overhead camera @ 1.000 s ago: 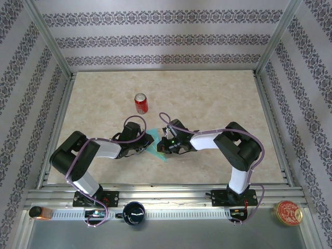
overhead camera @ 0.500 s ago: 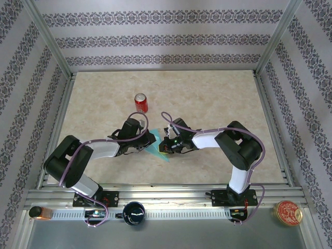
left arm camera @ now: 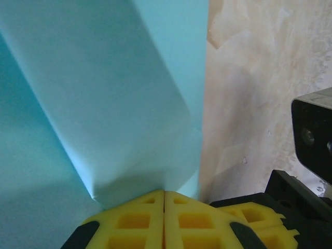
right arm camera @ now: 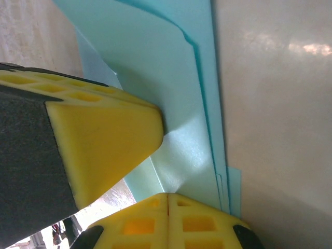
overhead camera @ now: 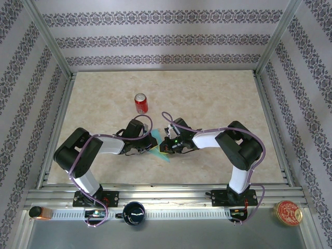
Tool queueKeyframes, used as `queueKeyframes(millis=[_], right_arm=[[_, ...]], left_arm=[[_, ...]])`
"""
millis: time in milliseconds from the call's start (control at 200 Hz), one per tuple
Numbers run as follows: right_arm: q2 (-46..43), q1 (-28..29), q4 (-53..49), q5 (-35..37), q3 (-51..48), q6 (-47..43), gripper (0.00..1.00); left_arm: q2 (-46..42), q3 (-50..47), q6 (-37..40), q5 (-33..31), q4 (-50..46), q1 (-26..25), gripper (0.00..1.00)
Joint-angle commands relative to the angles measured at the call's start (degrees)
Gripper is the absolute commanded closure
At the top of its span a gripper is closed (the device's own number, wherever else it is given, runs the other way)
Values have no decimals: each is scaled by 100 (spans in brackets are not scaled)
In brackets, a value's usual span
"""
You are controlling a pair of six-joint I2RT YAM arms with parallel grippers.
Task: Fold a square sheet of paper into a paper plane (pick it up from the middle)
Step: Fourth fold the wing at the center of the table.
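Working low at mid-table, both arms reach inward and meet over the turquoise paper (overhead camera: pixel 158 152), which lies flat on the marbled table (overhead camera: pixel 218 98), on my side of the red can (overhead camera: pixel 140 103) and well apart from it.

- Left claw (left arm camera: pixel 164 194): yellow pads pressed together, no gap between them. The tips sit right at a folded corner of the paper. I cannot tell whether a layer is nipped between the pads or only pinned beneath them.
- Right claw (right arm camera: pixel 167 196): pads likewise pressed together, with the paper's stacked edges running up to the tips. Same doubt about a nip.
- My right wrist view shows one of the left claw's fingers (right arm camera: pixel 104 140) with its point bearing on the paper just beside my right pads. The sheet dimples there.

Why so placed, as I judge it: two closed claws set close together from opposite sides look like a creasing hold, one anchoring the layers while the other firms the fold. Closed pads give a narrow, hard edge for that.

Paper itself: plain, matte, pale turquoise, no print.
- Several layers show. Their long edges lie nearly parallel, slightly stepped rather than flush.
- A soft diagonal fold runs away from the left pads.
- From above, a narrow pointed sliver sticks out toward my bases.
- Partly folded, I reckon; not yet a finished dart.
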Motion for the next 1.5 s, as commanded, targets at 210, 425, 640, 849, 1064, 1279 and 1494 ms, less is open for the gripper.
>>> queueKeyframes(millis=[210, 425, 640, 849, 1064, 1279, 1494], right_arm=[[116, -65, -1041, 515, -350, -363, 100], [90, -66, -1061, 444, -412, -392, 100], [72, -64, -1070, 392, -445, -434, 100], [81, -74, -1063, 309, -438, -491, 100], [134, -83, -1052, 277, -403, -493, 100], [42, -88, -1102, 251, -387, -493, 100], [-60, -103, -1163, 242, -318, -484, 100]], left_arm=[[276, -84, 146, -164, -117, 629, 91], [319, 85, 209, -176, -179, 1080, 89], [327, 219, 458, -186, -446, 1509, 89], [236, 377, 596, -135, -680, 1776, 89], [-49, 642, 616, -220, -983, 1787, 89], [-777, 466, 561, -177, -1041, 1701, 88], [-1142, 267, 391, -165, -768, 1110, 88]])
